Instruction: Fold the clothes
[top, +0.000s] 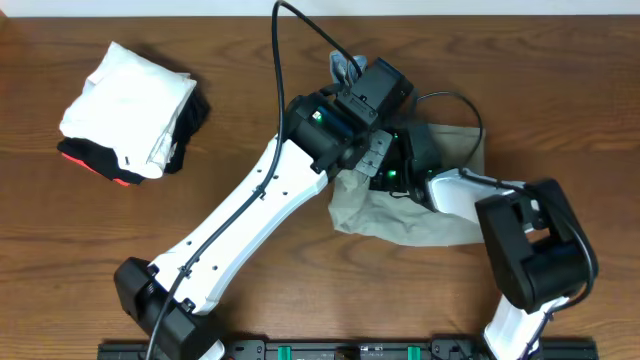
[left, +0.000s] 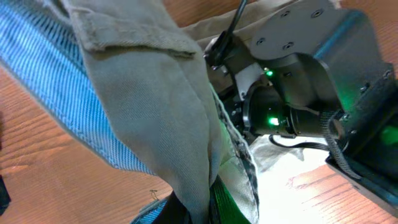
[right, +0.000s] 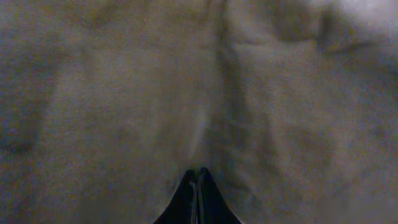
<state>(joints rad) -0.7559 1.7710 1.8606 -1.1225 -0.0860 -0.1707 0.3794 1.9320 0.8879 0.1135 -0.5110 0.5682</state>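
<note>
I see the light khaki cotton trousers (top: 400, 215) lying mostly flat on the brown wooden table (top: 100, 250), right of centre, under both arms. My left fingers (left: 181, 213) are clamped on a fold, with khaki cloth and blue-striped lining rising before that wrist camera. My right fingers (right: 185, 202) are pressed together, tips against the khaki cloth; whether they pinch any I cannot tell.

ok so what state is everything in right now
trousers: partly folded, mostly flat
left pincer: shut on trousers
right pincer: shut, at the trousers, grip unclear
white garment: folded, top of pile
black and red garments: folded, under the white one
</note>
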